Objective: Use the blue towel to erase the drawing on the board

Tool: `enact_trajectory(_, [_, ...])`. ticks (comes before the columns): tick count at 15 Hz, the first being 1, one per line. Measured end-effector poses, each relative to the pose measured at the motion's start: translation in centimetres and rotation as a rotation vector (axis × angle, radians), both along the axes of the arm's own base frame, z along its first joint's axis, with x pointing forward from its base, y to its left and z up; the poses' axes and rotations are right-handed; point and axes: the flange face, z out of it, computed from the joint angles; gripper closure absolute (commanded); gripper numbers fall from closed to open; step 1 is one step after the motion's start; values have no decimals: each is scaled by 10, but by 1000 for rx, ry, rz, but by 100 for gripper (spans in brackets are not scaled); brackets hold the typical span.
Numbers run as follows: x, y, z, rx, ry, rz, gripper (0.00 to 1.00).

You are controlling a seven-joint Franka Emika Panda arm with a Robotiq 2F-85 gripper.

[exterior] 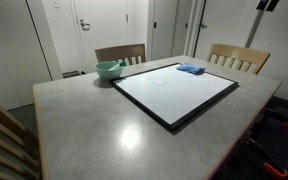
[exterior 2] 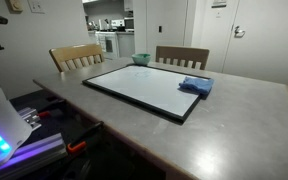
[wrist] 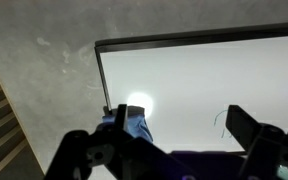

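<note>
On the grey table (exterior: pixel 84 130), the blue towel (exterior: pixel 191 68) lies loose on the far right corner of the whiteboard (exterior: pixel 174 95). A green bowl (exterior: pixel 108 70) sits just off the board's far left corner. Nothing has been picked up, so I judge the step in hand to be the reach for the towel. The next move calls for lowering over it and pinching the cloth without dragging it off the board. Only then can it be wiped across the faint pen mark (wrist: pixel 222 120) near the board's far edge. The gripper (wrist: pixel 172 140) is released, its fingers spread wide with nothing between them. It hangs high above the table, facing down at the board. In an exterior view it shows only as a dark shape at the top right edge.
</note>
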Motion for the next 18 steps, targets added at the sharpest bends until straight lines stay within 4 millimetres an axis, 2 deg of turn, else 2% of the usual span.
enact_trajectory(6, [33,-37,-27,59,-8,59,0])
enact_trajectory(11, [77,-53,-52,47,33,65,0])
enact_trajectory(18, [135,-80,-90,101,75,-16,0])
